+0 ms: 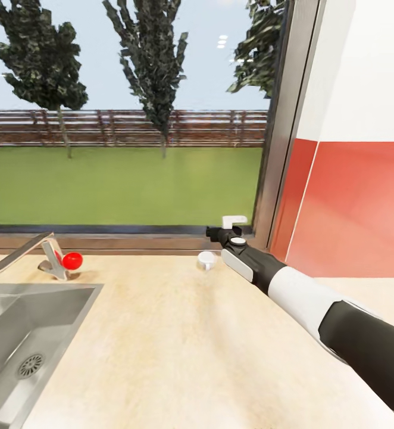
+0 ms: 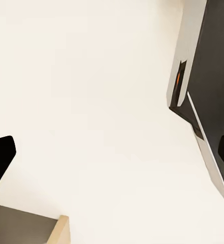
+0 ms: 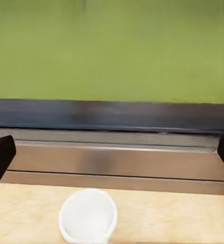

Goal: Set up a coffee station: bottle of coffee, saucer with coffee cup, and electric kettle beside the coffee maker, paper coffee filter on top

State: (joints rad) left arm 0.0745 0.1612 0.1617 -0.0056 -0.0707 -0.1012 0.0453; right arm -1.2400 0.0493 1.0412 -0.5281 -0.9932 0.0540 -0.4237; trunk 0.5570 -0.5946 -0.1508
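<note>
Countertop (image 1: pixel 173 345) inspection: the kitchen countertop runs light and bare from the steel sink (image 1: pixel 24 333) and its tap (image 1: pixel 30 253) to the window sill (image 1: pixel 102 241). The coffee cup (image 1: pixel 206 260) stands upright on the worktop near the sill, a small white vessel; its handle cannot be made out. The right wrist view shows the same cup (image 3: pixel 88 216) from above and behind, mouth open upward, lying low between the two dark fingertips at the frame edges.

The right gripper (image 1: pixel 216 233) is extended over the counter just beyond and beside the cup. Its jaws stand apart and hold nothing. The left gripper (image 2: pixel 112 157) faces a pale surface, fingers spread, empty.

Judgement: the step in hand appears to be picking up the cup. The gripper sits slightly past it, so the approach likely calls for drawing back and lowering until the rim lies between the fingertips, then closing gently on the wall. The cup is light and small; an off-centre squeeze may tip it or push it against the sill. Neither saucer nor coffee maker can be located from here.
</note>
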